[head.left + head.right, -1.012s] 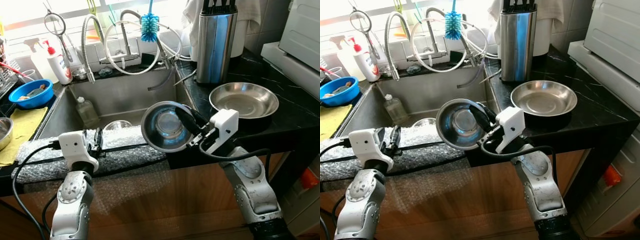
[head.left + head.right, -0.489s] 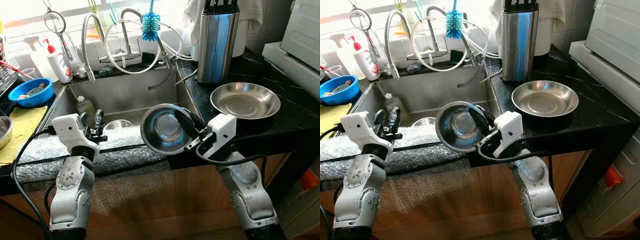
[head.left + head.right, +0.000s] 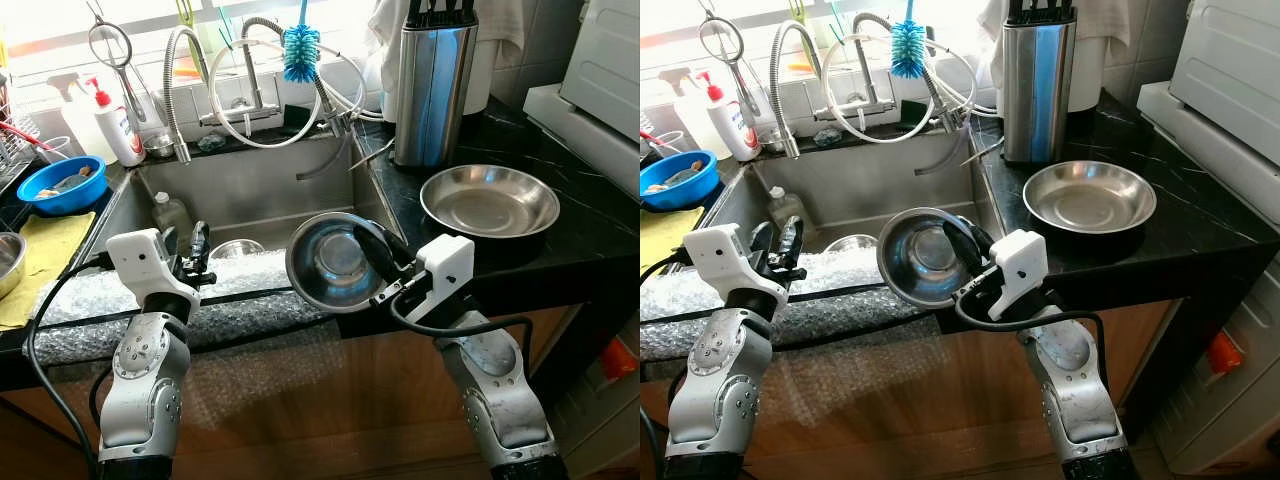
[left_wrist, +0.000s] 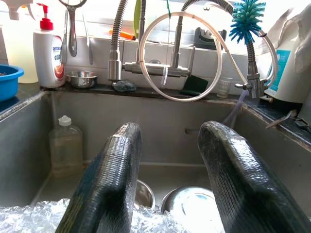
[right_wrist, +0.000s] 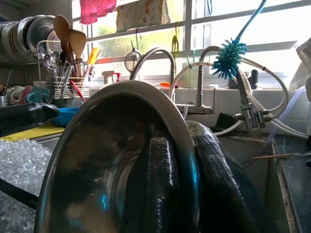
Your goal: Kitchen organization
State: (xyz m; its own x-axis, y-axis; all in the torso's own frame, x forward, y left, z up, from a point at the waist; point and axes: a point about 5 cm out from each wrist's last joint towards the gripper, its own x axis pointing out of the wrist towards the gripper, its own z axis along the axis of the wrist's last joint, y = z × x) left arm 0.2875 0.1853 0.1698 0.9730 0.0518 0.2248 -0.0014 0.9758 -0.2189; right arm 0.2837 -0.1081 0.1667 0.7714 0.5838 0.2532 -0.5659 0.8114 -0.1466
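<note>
A steel bowl [image 3: 330, 262] hangs tipped on its side over the sink's front right corner. My right gripper [image 3: 368, 243] is shut on its rim, one finger [image 5: 156, 184] inside the bowl [image 5: 97, 160] and the other outside. My left gripper [image 3: 195, 252] stands open over the bubble wrap [image 3: 245, 292] on the sink's front edge, nothing between its fingers [image 4: 112, 179]. Beyond them, two steel bowls [image 4: 192, 206] lie on the sink [image 3: 250, 195] floor. A wide steel dish [image 3: 490, 200] rests on the black counter to the right.
A plastic bottle [image 3: 172, 215] stands in the sink's left corner. Behind are the faucet hoses [image 3: 250, 90], a blue brush [image 3: 299, 50] and a soap bottle [image 3: 117, 125]. A knife block [image 3: 433, 85] stands at the back right. A blue bowl [image 3: 62, 183] and yellow cloth [image 3: 40, 250] lie left.
My left gripper has risen from the bubble wrap's front edge and moved toward the sink. The bowl in my right gripper has shifted slightly to the right.
</note>
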